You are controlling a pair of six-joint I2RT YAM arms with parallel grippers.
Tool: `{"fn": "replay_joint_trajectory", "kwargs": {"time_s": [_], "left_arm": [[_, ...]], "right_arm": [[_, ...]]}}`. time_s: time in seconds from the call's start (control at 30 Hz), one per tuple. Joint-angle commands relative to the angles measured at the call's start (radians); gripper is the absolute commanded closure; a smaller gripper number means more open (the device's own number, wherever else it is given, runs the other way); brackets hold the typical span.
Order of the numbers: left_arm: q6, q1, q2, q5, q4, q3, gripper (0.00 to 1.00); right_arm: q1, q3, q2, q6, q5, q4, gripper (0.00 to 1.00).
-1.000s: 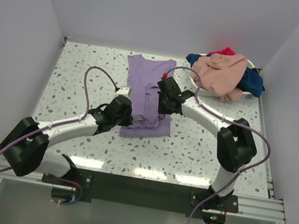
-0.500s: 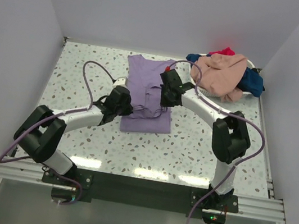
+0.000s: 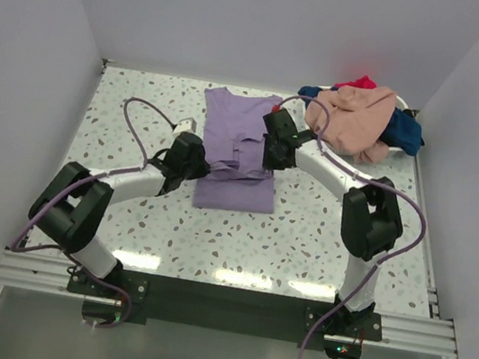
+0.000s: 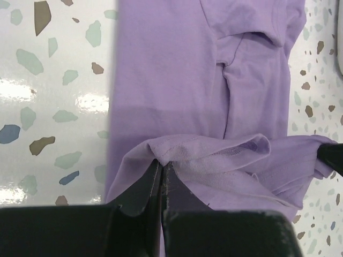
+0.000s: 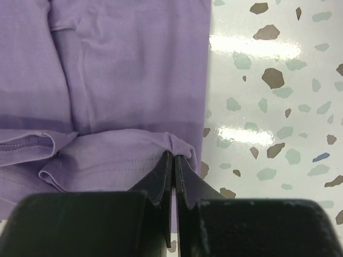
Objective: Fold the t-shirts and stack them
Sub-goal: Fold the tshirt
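1. L gripper [image 4: 162, 162]: jaws pinched tight on a bunched edge of the lavender t-shirt [image 4: 161, 80], cloth puckering at the tips on the shirt's left side.
2. R gripper [image 5: 173, 155]: jaws likewise clamped on a gathered fold of the same shirt at its right edge, just beside bare tabletop.
3. Btwn the two grips the raised edge sags in a rumpled band, doubled over the flat cloth beneath. A line of stitching shows along it in the L wrist view.
4. The shirt lies center-rear on the speckled table [image 3: 122, 115], long axis running front to back, sleeves tucked inward. Flat fabric extends both beyond the grippers and nearer the bases.
5. L arm [image 3: 130, 182] reaches in from the left, R arm [image 3: 327, 173] from the right, wrists facing each other across the shirt's middle.
6. Far right corner: white basket [image 3: 404, 103] heaped w/ a peach-pink t-shirt [image 3: 359, 116] on top, a navy t-shirt [image 3: 407, 130] spilling over the right rim and a red t-shirt [image 3: 361, 82] peeking out behind, all apart from the lavender one.
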Motion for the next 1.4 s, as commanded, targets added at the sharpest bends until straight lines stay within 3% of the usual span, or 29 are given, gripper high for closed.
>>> {"fn": "replay_joint_trajectory", "kwargs": {"time_s": [0.0, 0.73, 1.23, 1.3, 1.33, 1.37], "left_arm": [[-0.028, 0.016, 0.033, 0.000, 0.053, 0.043, 1.00], [-0.109, 0.032, 0.045, -0.066, 0.081, 0.053, 1.00], [-0.117, 0.070, 0.157, -0.004, 0.096, 0.125, 1.00], [-0.105, 0.078, 0.172, 0.013, 0.104, 0.153, 0.90], [-0.095, 0.078, 0.177, 0.019, 0.104, 0.171, 0.68], [-0.080, 0.079, 0.182, 0.021, 0.093, 0.208, 0.55]], "right_arm": [[-0.013, 0.024, 0.006, -0.020, 0.036, -0.007, 1.00], [-0.050, 0.128, 0.084, -0.046, 0.042, -0.010, 1.00], [-0.073, 0.297, 0.224, -0.073, 0.025, -0.077, 1.00], [-0.080, 0.355, 0.247, -0.078, 0.025, -0.106, 0.96], [-0.086, 0.377, 0.252, -0.080, 0.025, -0.117, 0.89], [-0.090, 0.394, 0.247, -0.083, 0.027, -0.129, 0.77]]}}
